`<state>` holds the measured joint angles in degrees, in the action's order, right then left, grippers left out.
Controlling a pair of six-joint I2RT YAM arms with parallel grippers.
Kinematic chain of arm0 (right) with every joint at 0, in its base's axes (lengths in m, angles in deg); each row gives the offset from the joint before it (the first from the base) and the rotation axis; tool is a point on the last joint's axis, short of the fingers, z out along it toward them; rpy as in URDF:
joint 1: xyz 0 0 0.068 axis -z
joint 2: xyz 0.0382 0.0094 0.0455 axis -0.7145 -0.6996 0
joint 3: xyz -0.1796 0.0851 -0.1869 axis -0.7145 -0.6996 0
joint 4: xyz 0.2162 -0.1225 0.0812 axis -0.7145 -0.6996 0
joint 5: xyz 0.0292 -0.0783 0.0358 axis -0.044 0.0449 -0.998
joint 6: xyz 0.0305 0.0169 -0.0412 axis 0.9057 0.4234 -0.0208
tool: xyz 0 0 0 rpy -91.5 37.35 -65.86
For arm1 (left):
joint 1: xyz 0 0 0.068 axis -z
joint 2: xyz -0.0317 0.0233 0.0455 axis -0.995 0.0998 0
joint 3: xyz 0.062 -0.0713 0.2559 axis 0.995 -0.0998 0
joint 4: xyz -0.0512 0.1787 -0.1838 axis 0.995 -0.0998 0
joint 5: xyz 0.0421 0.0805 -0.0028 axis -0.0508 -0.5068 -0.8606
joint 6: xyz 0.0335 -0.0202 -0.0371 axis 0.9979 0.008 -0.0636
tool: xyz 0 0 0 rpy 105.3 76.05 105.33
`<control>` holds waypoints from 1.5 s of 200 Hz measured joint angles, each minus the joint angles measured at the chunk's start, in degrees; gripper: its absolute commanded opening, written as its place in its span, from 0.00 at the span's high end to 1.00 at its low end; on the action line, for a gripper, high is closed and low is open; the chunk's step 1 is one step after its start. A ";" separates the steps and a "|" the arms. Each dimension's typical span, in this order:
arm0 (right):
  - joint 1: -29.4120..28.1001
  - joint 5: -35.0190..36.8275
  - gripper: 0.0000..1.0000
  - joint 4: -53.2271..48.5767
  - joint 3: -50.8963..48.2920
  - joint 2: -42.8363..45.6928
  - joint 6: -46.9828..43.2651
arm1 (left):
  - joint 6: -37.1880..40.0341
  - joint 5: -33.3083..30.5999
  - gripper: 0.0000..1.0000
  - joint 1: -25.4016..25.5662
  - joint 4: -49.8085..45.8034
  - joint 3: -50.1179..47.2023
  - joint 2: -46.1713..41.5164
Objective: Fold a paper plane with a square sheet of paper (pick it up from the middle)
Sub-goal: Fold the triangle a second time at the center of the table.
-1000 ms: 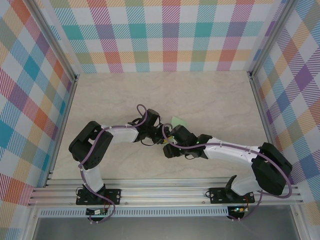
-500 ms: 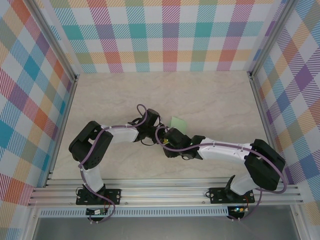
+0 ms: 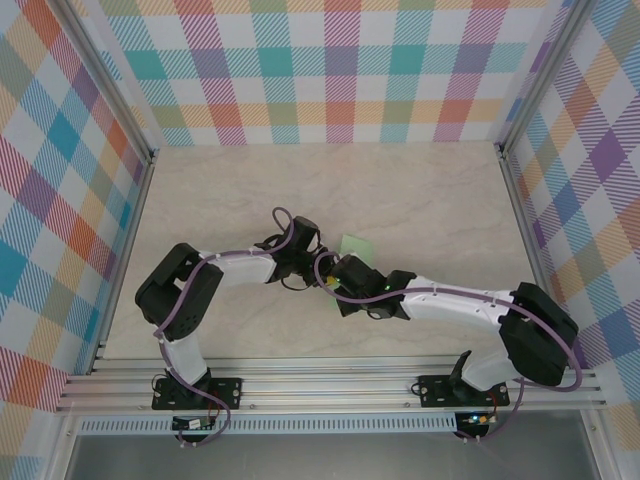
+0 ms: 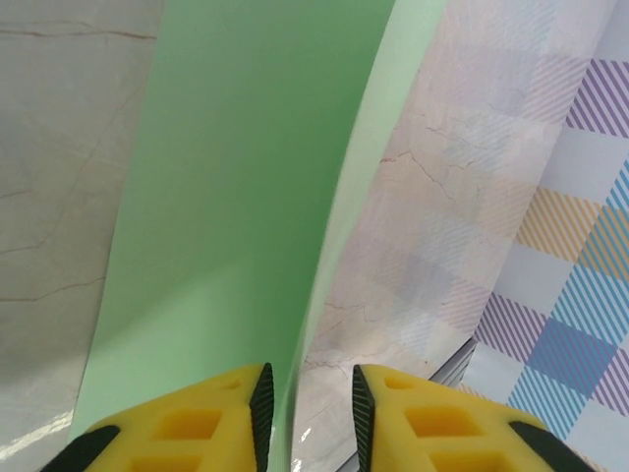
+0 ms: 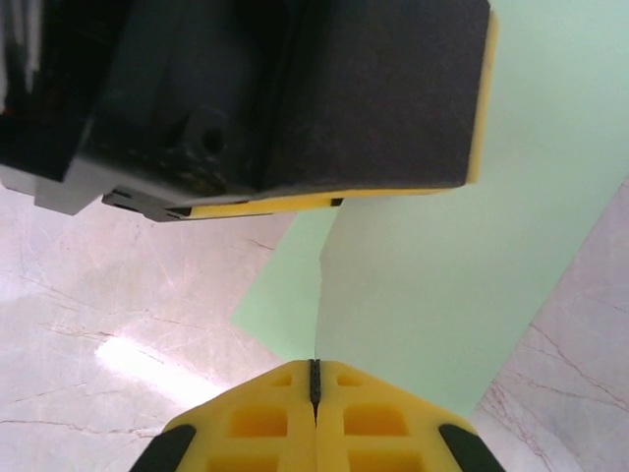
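Observation:
The square sheet of paper (image 3: pixel 356 244) is pale green and partly folded, lying mid-table where both arms meet. In the left wrist view one flap of the paper (image 4: pixel 236 197) stands up, and its edge runs between the jaws of my left gripper (image 4: pixel 310 379), close to the left pad. Those jaws stand apart, with bare table showing in the gap. My right gripper (image 5: pixel 314 366) is shut, and a raised flap of the paper (image 5: pixel 442 295) enters the seam between its yellow fingers. The left gripper's black body (image 5: pixel 295 98) hangs just above.
The marble-patterned tabletop (image 3: pixel 420 200) is bounded by aluminium rails and checked walls (image 3: pixel 340 70). Both arms crowd the middle, wrists nearly touching. A purple cable (image 3: pixel 285 225) loops over the left wrist.
My right wrist has shifted slightly left toward the paper and its jaws have closed. The left arm has hardly moved.

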<state>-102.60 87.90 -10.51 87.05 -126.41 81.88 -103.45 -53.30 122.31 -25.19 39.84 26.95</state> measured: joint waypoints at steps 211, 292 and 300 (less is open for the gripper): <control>19.47 -27.26 1.00 2.64 -3.39 1.66 -1.07 | 6.49 -12.70 0.83 6.82 -15.56 -1.90 -6.95; 19.47 -26.97 0.99 2.73 -3.78 1.22 -0.87 | 7.15 -13.53 0.85 7.63 -16.44 0.66 -0.42; 19.47 -26.93 0.99 2.67 -3.78 0.85 -0.87 | 7.41 -14.25 0.85 7.63 -17.27 0.81 -0.42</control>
<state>-83.12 60.97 -7.85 83.27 -125.56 81.01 -96.04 -67.55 129.94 -42.46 40.65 26.53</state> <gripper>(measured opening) 0.045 0.148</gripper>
